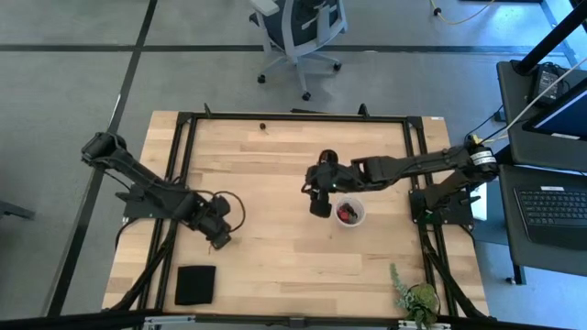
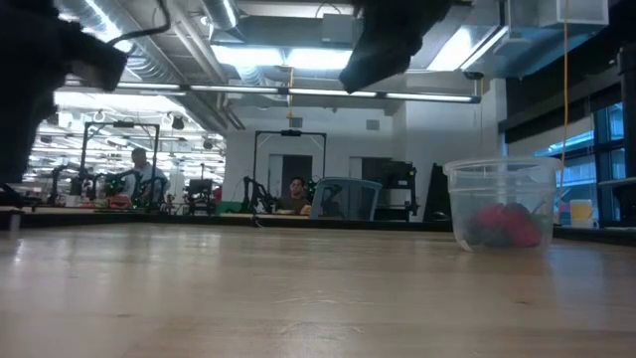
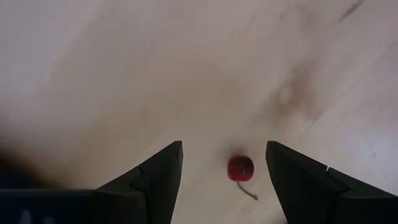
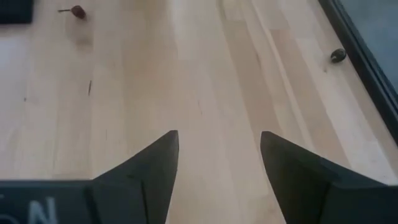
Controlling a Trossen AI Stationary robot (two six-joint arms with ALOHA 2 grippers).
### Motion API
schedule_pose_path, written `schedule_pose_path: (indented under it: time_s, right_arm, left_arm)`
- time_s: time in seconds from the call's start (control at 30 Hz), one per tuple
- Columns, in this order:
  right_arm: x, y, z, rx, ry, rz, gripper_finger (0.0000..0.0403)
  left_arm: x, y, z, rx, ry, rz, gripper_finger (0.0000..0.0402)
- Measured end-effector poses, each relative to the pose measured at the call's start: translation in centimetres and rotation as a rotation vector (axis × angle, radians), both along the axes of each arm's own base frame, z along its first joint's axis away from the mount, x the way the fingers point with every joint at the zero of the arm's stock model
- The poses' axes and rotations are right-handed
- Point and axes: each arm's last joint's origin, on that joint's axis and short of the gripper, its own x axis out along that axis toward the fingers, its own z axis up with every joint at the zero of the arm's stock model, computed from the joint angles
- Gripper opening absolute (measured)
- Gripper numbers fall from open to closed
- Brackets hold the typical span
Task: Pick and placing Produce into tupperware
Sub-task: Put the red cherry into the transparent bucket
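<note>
From above, the wooden surface (image 1: 275,183) carries both arms. The left gripper (image 1: 220,235) sits low over the left half of the surface, and the right gripper (image 1: 320,203) hangs near the middle, just beside the tupperware (image 1: 349,213), a small round translucent tub standing right of centre. Red produce (image 1: 346,214) lies inside the tub. A flat black square pad (image 1: 195,285) rests near the front left corner, a leafy green plant (image 1: 415,298) stands at the front right corner, and one small dark fruit (image 1: 262,126) lies alone near the far edge. An office chair (image 1: 299,32) stands on the floor beyond the surface.

At table height, the tupperware (image 2: 502,204) stands upright on the right with a clump of red and dark fruit (image 2: 505,225) at its bottom. A dark arm (image 2: 386,40) comes down from above, clear of the tub. In the room behind, a person (image 2: 295,195) sits at a far desk.

The left wrist camera shows the left gripper (image 3: 224,168) with its fingers (image 3: 158,177) spread wide and holding nothing. A single red cherry (image 3: 240,168) with a thin stem lies on the wood between them, closer to one finger, touching neither.

The right wrist camera shows the right gripper (image 4: 219,162) with its fingers (image 4: 152,165) likewise parted and empty over bare wood. Farther off, a stemmed red fruit (image 4: 77,10) lies beside a corner of the black pad (image 4: 15,10), and a dark fruit (image 4: 337,55) lies near the surface's black frame edge (image 4: 364,56).
</note>
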Motion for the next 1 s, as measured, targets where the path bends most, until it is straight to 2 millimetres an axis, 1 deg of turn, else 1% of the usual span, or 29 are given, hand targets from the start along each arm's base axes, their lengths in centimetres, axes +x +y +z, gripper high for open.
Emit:
schedule_pose_path:
  time_s: [0.1, 0.3, 0.67, 0.83, 1.0]
  right_arm:
    - [0.0, -0.6, 0.0, 0.001, -0.001, -0.017, 0.0228]
    - [0.1, -1.3, 0.0, 0.009, -0.003, -0.042, 0.0228]
    - [0.1, -1.3, 0.0, 0.01, -0.009, -0.042, 0.0228]
    - [0.1, -1.3, 0.0, 0.011, -0.01, -0.043, 0.0228]
    - [0.1, -1.3, 0.0, 0.011, -0.01, -0.043, 0.0228]
  left_arm:
    - [-0.5, -0.6, -1.2, -0.03, -0.016, 0.004, 0.0223]
    - [-1.3, -1.4, -2.4, -0.079, 0.006, 0.072, 0.0218]
    - [-0.4, -2.7, -5.9, -0.074, 0.179, 0.052, 0.0199]
    - [-0.2, -2.9, -6.3, -0.084, 0.208, 0.054, 0.0188]
    - [-0.2, -2.9, -6.2, -0.098, 0.202, 0.063, 0.0162]
